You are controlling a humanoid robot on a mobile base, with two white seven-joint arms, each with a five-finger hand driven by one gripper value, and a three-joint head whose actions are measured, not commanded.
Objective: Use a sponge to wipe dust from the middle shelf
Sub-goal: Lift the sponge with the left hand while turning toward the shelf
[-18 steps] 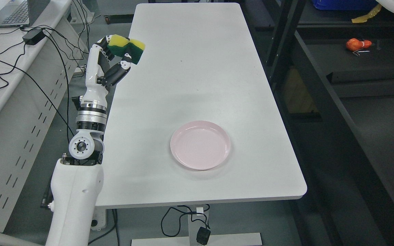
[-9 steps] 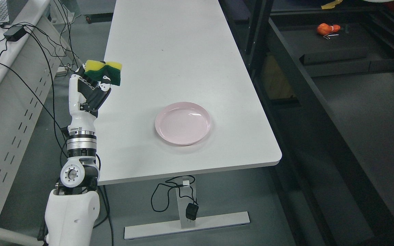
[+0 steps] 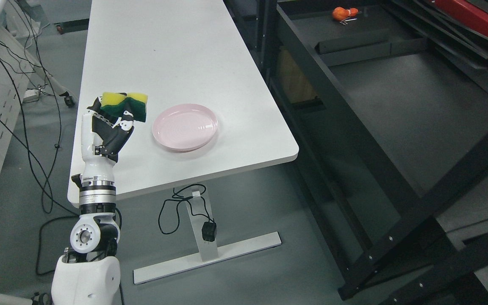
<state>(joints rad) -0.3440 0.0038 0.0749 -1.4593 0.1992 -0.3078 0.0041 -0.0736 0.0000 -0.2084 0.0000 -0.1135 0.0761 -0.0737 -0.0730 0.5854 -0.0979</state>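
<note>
I see the sponge [image 3: 126, 104], a soft rectangular block with a yellow foam layer and a dark green scouring layer, pinched and squeezed at its middle by my left hand [image 3: 107, 127]. The hand's fingers are curled around it, holding it up in the air above the near left part of the table [image 3: 176, 46], with the white and black forearm rising upright from the lower left of the picture. My right arm does not show.

Just to the right of the sponge, a round, glossy pink plate [image 3: 184, 127] with a raised rim lies flat on the smooth white tabletop, apart from the hand.

Compared with half a second ago, the whole picture has slid leftward, so the camera has turned right; the grip on the sponge looks the same.

The table's rounded near right corner ends beside a black metal shelving frame [image 3: 354, 140]. Its wide matte dark shelf [image 3: 405, 106] lies open, and a small orange object [image 3: 342, 12] sits at its far end. Grey floor lies between table and frame. Black cables [image 3: 28, 127] hang at the left.
</note>
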